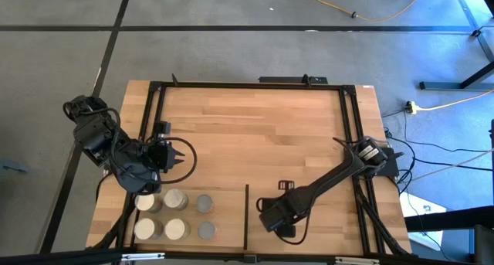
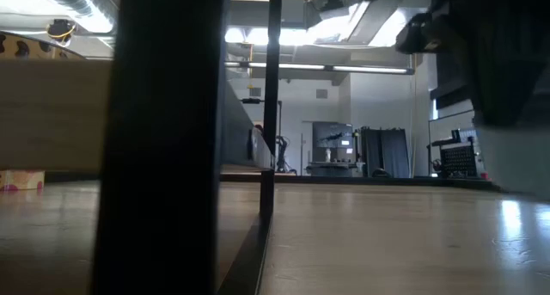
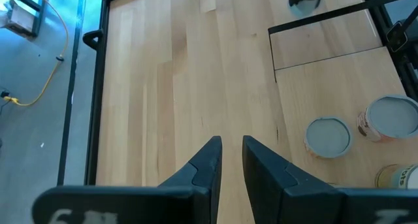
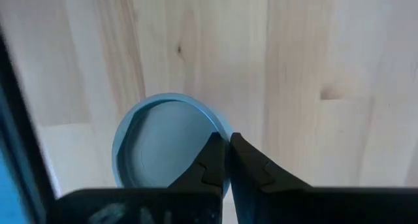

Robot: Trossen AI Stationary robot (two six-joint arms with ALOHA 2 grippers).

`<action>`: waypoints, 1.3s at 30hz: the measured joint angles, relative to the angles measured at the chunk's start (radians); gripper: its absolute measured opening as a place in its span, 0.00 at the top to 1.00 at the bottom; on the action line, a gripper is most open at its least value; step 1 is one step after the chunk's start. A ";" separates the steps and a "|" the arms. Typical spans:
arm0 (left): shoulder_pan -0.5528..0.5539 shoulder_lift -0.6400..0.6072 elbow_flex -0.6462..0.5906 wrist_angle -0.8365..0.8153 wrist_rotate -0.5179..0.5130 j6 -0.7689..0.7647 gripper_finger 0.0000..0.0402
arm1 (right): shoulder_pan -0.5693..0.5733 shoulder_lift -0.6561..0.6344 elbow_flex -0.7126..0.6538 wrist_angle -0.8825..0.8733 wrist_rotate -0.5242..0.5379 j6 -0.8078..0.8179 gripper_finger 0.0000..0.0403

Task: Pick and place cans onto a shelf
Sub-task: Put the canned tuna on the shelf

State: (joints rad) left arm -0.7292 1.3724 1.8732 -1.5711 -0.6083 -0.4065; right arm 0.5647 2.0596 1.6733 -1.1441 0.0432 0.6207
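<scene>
The whole light-wood, black-framed surface (image 1: 255,126) and both dark arms are seen from straight overhead in the high view. In the low view, the surface is crossed at board height toward the far room, with a thin black upright divider (image 2: 271,97) close by. Each wrist view is aimed down past its own fingers, only the right one steeply and near the wood. Round grey-topped cans (image 3: 328,136) are shared by the left wrist and high views.

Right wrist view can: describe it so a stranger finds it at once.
Start at the black divider by the table's edge. Six cans stand on its left. This can hangs alone on its right, held by the right gripper, and is blue-rimmed.
</scene>
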 joint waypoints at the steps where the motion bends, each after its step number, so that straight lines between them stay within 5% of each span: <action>1: 0.000 0.000 0.000 0.000 0.000 0.000 0.86 | -0.003 -0.008 0.000 0.000 -0.001 0.004 0.98; 25: -0.001 0.000 0.000 0.000 0.044 -0.002 0.86 | -0.032 -0.029 0.001 0.560 0.121 -0.058 0.98; 39: -0.001 0.000 0.000 0.000 0.045 -0.002 0.86 | -0.032 0.039 -0.001 0.684 0.115 -0.145 0.98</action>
State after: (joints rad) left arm -0.7300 1.3720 1.8731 -1.5710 -0.5629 -0.4083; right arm 0.5331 2.0987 1.6726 -0.4600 0.1578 0.4754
